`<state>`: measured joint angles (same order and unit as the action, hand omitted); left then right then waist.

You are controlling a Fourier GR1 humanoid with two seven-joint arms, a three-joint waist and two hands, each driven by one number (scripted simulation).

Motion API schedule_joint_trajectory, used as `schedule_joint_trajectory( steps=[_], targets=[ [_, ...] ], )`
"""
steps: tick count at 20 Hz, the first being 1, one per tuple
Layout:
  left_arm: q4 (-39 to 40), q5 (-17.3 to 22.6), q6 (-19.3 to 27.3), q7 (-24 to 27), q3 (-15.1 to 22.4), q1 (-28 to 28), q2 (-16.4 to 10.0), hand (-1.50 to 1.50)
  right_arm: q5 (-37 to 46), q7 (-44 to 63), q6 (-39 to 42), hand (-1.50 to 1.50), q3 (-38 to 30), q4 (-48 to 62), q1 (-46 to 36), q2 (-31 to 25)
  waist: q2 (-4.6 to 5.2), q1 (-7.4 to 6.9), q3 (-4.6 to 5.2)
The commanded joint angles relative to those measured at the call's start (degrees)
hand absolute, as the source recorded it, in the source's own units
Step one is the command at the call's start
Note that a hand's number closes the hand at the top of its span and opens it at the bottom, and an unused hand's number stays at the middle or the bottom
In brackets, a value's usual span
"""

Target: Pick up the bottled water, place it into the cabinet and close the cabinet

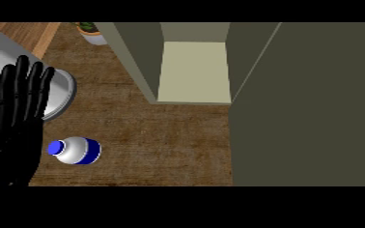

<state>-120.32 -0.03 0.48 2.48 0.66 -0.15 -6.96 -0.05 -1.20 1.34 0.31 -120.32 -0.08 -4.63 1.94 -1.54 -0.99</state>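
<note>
My left hand [21, 111] rests straight-fingered and empty beside the upright bottled water [77, 150], the cabinet [196, 72] apparently standing open to receive it.

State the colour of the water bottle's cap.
Blue cap on the bottled water; head view.

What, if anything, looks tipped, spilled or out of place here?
Nothing stands out. The bottle appears upright on the counter, cap on, with no spill around it. The cabinet stands open, its door swung out. The left hand rests open at the view's left edge.
</note>
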Motion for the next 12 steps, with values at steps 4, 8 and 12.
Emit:
schedule_joint_trajectory(
  steps=[4,8,12],
  targets=[
    [0.5,18.9,-15.6,4.1,-9.1,5.8,-8.2,-1.50,-3.7,1.6,1.6,-1.50,-0.3,-8.0,5.3,-0.1,-2.28,1.72,1.13],
    [4.1,28.6,-24.0,-2.7,-7.7,12.7,-11.8,-1.50,-8.0,9.1,3.5,-1.50,3.1,-2.9,8.1,0.9,-1.96,0.56,1.16],
    [2.7,39.1,-29.7,-3.9,-15.9,19.0,-17.0,-1.50,-11.9,14.8,4.8,-1.50,4.5,-14.1,16.1,-0.3,-2.38,1.21,1.05]
  ],
)
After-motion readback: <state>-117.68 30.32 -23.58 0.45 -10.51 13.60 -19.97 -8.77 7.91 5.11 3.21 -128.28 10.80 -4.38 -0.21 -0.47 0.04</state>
